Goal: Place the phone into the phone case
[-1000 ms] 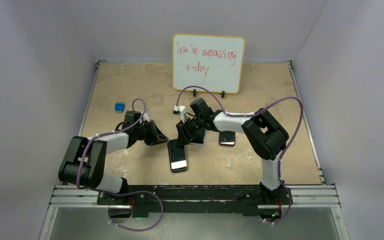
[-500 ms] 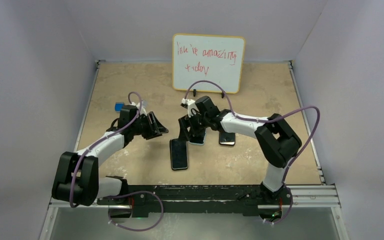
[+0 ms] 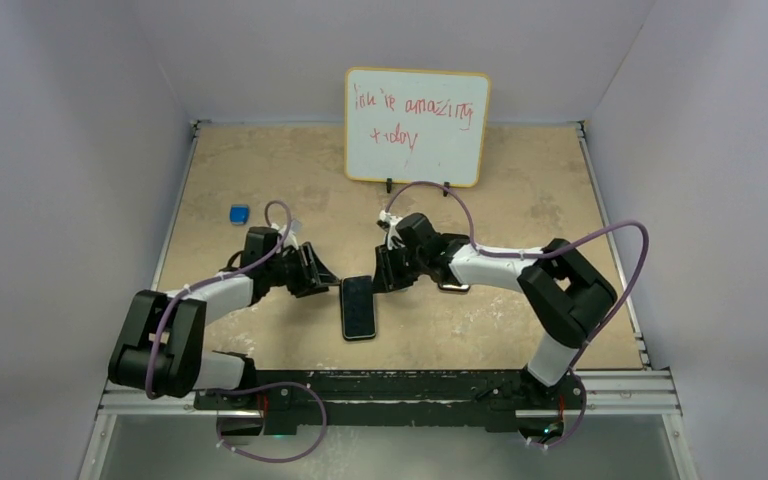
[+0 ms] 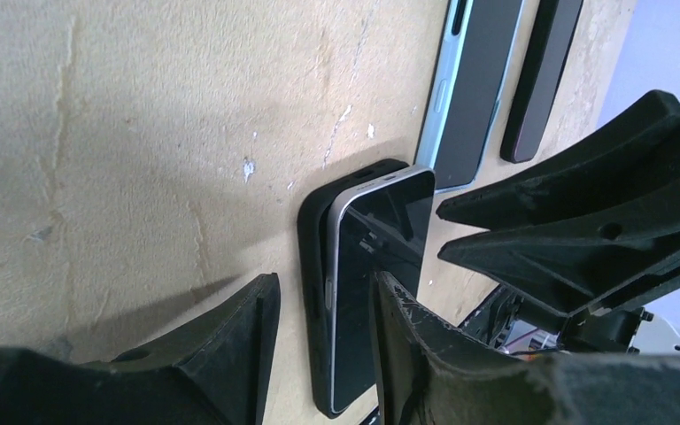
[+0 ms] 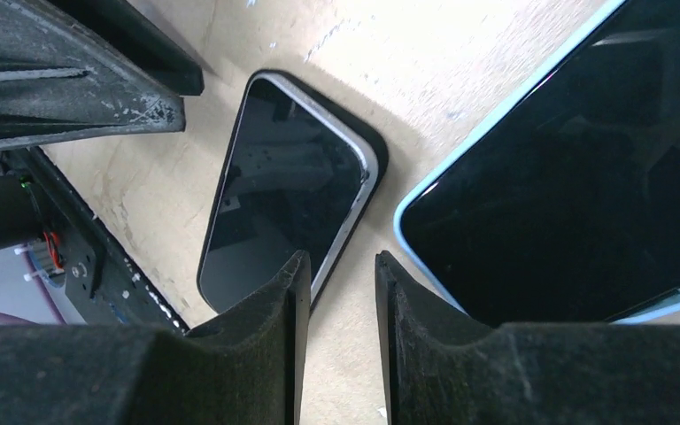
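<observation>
Left wrist shows the phone [image 4: 542, 71] flat near the middle of the tabletop [image 4: 142, 133], on top of the black case [image 4: 439, 88]. Fingers of the left gripper [image 4: 323, 288] are spread, those of the right gripper [image 5: 341, 261] slightly parted; neither pinches anything.

The right gripper [image 5: 340, 266], fingers slightly apart, hung over the table [image 5: 425, 62] between a silver-rimmed phone [image 5: 283, 186] and the blue case [image 5: 401, 223].

1. Classification: robotics laboratory test cell
2. Evidence: plain pale walls [image 3: 70, 150] box in a beige tabletop [image 3: 260, 170]
3. Evidence: left arm [image 3: 215, 292] and right arm [image 3: 490, 265] bolted side by side to an aluminium rail [image 3: 630, 395]
4. Evidence: handwritten whiteboard [image 3: 417, 125] propped at rear
</observation>
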Motion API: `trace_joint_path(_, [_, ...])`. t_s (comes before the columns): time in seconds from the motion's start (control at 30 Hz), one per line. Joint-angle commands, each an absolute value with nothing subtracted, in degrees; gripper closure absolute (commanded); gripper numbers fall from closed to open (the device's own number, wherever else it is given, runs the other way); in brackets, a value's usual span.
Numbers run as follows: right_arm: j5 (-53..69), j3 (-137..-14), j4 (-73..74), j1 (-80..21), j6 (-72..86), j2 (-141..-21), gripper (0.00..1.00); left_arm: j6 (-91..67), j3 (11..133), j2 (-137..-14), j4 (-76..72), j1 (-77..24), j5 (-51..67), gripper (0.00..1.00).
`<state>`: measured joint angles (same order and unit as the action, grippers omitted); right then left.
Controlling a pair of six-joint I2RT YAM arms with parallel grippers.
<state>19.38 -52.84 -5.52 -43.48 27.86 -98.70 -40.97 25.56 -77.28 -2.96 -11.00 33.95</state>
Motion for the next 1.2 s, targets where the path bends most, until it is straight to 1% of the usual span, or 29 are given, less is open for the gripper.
trace_joint_path(0.0, [14.6, -51.5, -9.3, -46.1, 33.1, -96.0, 0.66, -41.4, 23.8, -78.4, -8.6, -11.7, 36.2, 0.57])
trace_joint_path(0.17, [14.1, -51.8, -9.9, -47.5, 33.7, -98.5, 0.68, -42.4, 22.4, -81.3, -12.0, -12.1, 37.5, 0.6])
trace_joint_path(0.33, [14.2, -53.6, -9.1, -49.5, 33.0, -100.2, 0.77, -42.5, 22.2, -83.3, -13.1, -13.0, 37.2, 0.63])
trace_joint_path(0.4, [14.2, -55.7, -7.5, -50.9, 32.2, -101.4, 0.81, -42.8, 22.2, -83.4, -12.6, -13.5, 36.4, 0.67])
trace_joint_path(0.47, [13.1, -57.0, -5.5, -52.0, 31.1, -102.4, 0.83, -42.8, 22.4, -82.8, -11.3, -14.2, 34.7, 0.72])
trace_joint_path(0.6, [11.9, -55.4, -5.1, -52.8, 31.5, -101.4, 0.82, -42.5, 22.6, -80.5, -7.7, -15.7, 30.5, 0.85])
trace_joint_path(0.63, [11.8, -54.7, -5.5, -52.7, 32.0, -100.8, 0.8, -42.5, 22.5, -80.1, -6.8, -16.0, 29.3, 0.87])
trace_joint_path(0.67, [11.6, -54.1, -5.8, -52.7, 32.6, -100.0, 0.77, -42.6, 22.6, -79.9, -6.2, -16.3, 28.4, 0.88])
trace_joint_path(0.77, [10.8, -52.3, -6.1, -52.7, 35.2, -96.7, 0.58, -42.3, 23.0, -79.7, -3.8, -16.8, 26.3, 0.9])
trace_joint_path(0.9, [9.1, -49.1, -9.8, -52.7, 38.6, -92.8, 0.38, -40.7, 24.5, -77.9, -0.1, -17.1, 23.5, 0.88])
trace_joint_path(1.0, [8.5, -46.2, -15.8, -52.7, 41.9, -91.9, 0.29, -41.2, 24.8, -76.8, 2.3, -17.1, 23.6, 0.85])
trace_joint_path(1.17, [8.9, -41.7, -23.1, -52.8, 47.7, -93.3, 0.24, -41.2, 23.9, -76.7, 2.1, -17.1, 24.4, 0.84])
